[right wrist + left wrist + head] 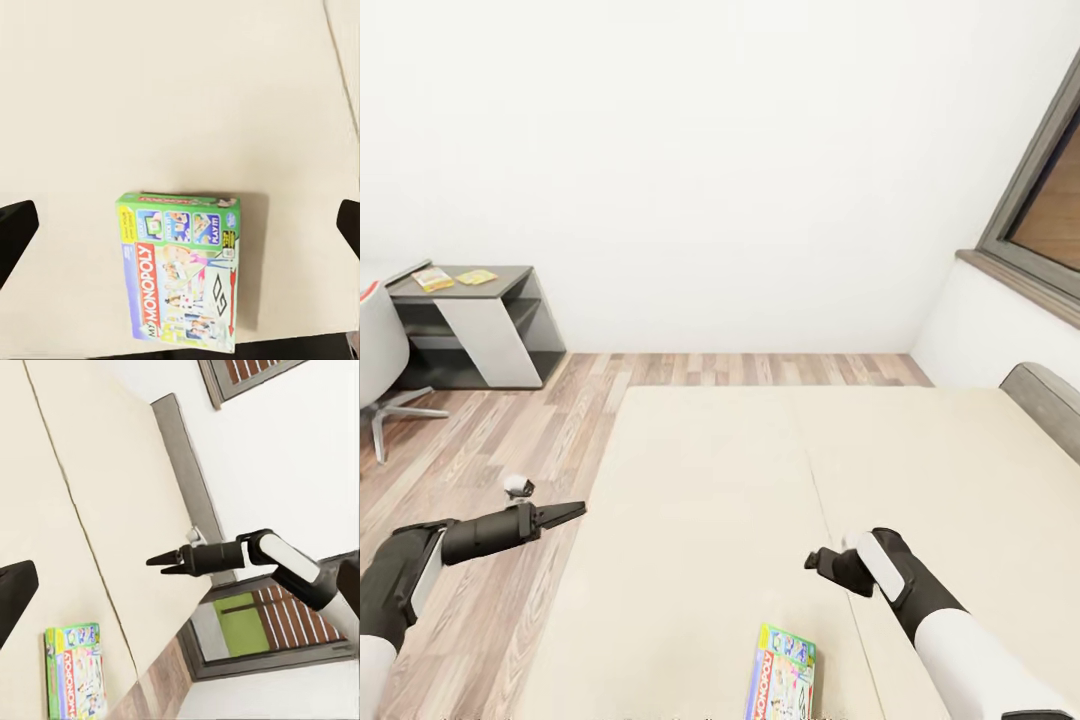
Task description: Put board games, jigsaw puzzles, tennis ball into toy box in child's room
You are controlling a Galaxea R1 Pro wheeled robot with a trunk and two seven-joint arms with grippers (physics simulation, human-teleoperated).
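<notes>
A Monopoly board game (782,675) lies flat on the beige bed (760,470), near its front edge. My right gripper (818,560) hovers open above the mattress, just beyond the box. In the right wrist view the box (180,270) sits between the spread fingers (15,229), well below them. My left gripper (572,512) hangs open over the floor beside the bed's left edge, holding nothing. Two jigsaw puzzles (435,280) (477,277) lie on the dark grey part of the table (510,272) at the far left. The toy box and tennis ball are out of view.
A white swivel chair (375,350) stands by the table at the left edge. Wood-plank floor (490,440) runs between table and bed. The grey headboard (1045,400) and a grey-framed window (1040,200) are on the right, with a white wall behind.
</notes>
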